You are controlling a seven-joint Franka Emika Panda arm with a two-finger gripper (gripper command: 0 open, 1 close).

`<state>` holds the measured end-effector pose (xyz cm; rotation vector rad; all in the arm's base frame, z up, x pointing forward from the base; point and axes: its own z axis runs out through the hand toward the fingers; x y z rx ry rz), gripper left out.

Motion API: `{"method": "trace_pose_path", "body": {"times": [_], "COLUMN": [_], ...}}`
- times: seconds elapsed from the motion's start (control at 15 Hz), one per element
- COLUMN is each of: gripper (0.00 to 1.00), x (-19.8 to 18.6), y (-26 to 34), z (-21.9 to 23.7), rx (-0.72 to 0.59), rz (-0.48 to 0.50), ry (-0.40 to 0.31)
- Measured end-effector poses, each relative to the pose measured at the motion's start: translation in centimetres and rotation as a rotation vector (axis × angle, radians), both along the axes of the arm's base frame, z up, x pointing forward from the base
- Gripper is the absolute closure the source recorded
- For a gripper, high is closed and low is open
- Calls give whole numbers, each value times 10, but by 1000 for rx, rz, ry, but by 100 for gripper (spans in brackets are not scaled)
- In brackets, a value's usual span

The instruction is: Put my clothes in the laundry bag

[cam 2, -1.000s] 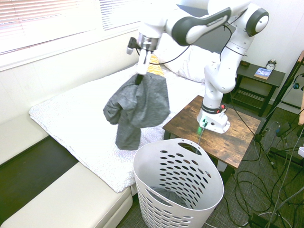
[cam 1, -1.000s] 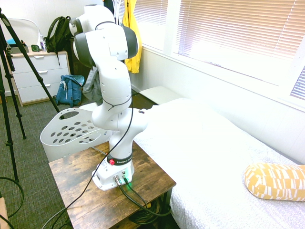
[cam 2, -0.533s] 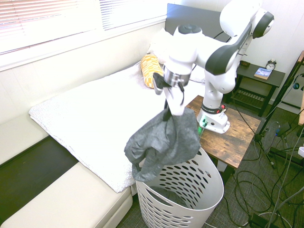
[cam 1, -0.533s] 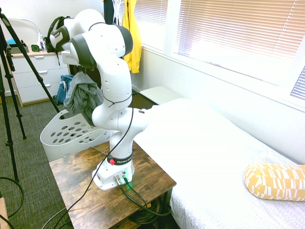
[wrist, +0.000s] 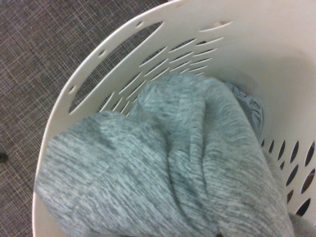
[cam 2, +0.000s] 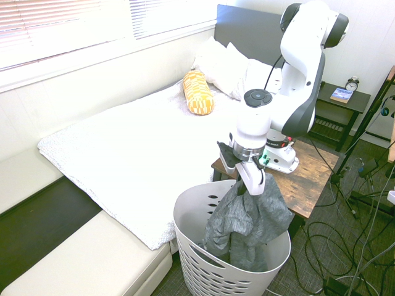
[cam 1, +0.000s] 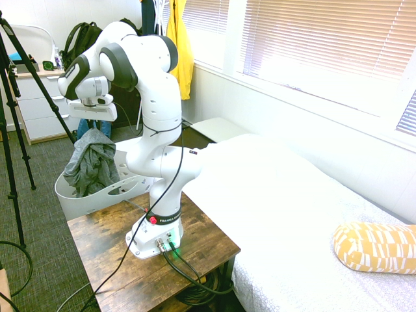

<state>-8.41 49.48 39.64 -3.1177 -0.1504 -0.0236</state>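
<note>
The grey carpeted floor (cam 2: 308, 271) at lower right carries the white laundry bag (cam 2: 203, 271), beside a wooden bench (cam 2: 311, 176). The white bed (cam 2: 129, 139), left of centre, bears a yellow patterned pillow (cam 2: 197, 92).

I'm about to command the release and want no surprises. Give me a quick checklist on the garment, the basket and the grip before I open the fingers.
1. Gripper shut on the clothes: ok.
2. Gripper above the laundry bag opening, pointing down: ok.
3. Lower part of the clothes already inside the rim: ok, the second exterior and wrist views both show it.
4. No fabric draped over the rim: cannot tell; in the first exterior view the bundle hangs close to the near wall.
5. Laundry bag upright on the floor beside the wooden table: ok.
6. Room left inside: ok, bare white wall shows past the fabric.
</note>
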Motion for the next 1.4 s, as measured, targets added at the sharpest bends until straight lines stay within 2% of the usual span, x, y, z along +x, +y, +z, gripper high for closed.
{"method": "trace_pose_path", "body": {"times": [1.0,1.2,1.4], "gripper": [0,0,0], "x": [19,69,146], "y": [0,-2,-17], "z": [-5,-8,-16], "rx": [-7,-23,-53], "rz": [-15,-58,-126], "ry": [-4,-24,-76]}}
